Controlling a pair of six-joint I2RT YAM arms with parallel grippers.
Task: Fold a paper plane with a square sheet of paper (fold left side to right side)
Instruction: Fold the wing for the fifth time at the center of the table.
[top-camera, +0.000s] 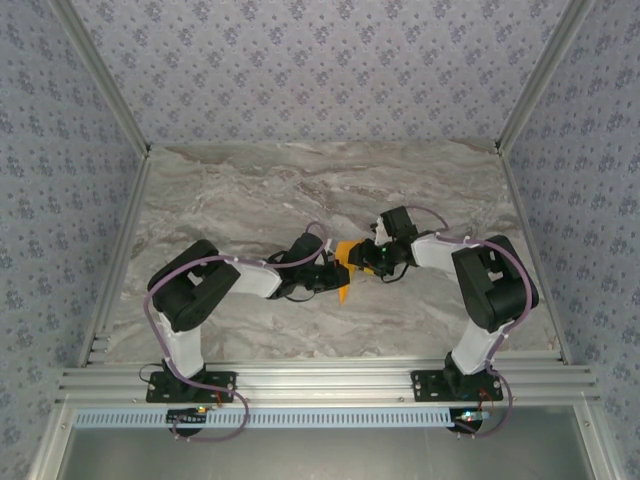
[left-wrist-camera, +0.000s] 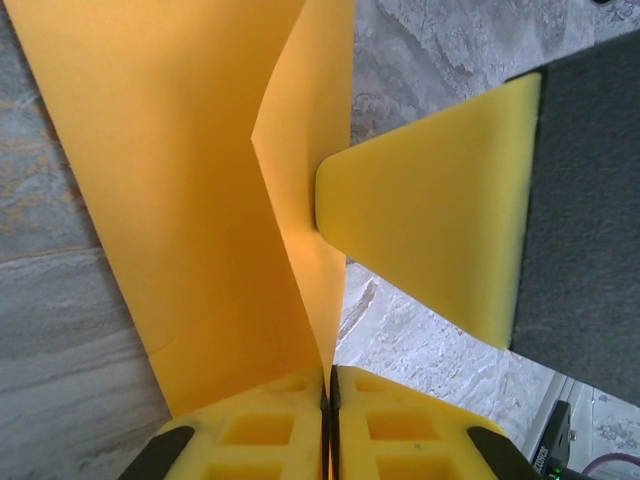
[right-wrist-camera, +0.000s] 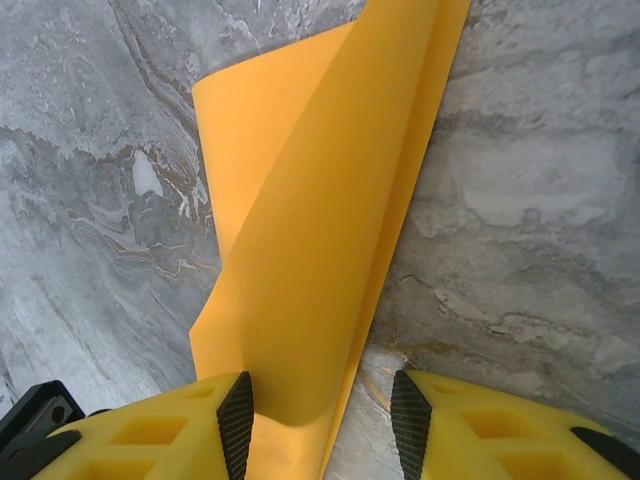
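The square sheet of paper (top-camera: 345, 262) is bright orange and lies partly folded at mid-table between both grippers, one flap standing up. In the left wrist view the sheet (left-wrist-camera: 180, 180) shows a raised fold, and my left gripper (left-wrist-camera: 328, 372) is shut on the flap's lower edge. A yellow finger (left-wrist-camera: 430, 240) of the right gripper presses against that fold from the right. In the right wrist view my right gripper (right-wrist-camera: 322, 400) is open around the curled paper (right-wrist-camera: 300, 250); its left pad (right-wrist-camera: 236, 420) touches the paper and the right pad stands clear. A paper plane is out of view.
The grey marble table (top-camera: 250, 190) stretches behind and to both sides of the arms. Aluminium rails (top-camera: 320, 380) run along the near edge, and patterned walls (top-camera: 320, 60) close in the back and sides.
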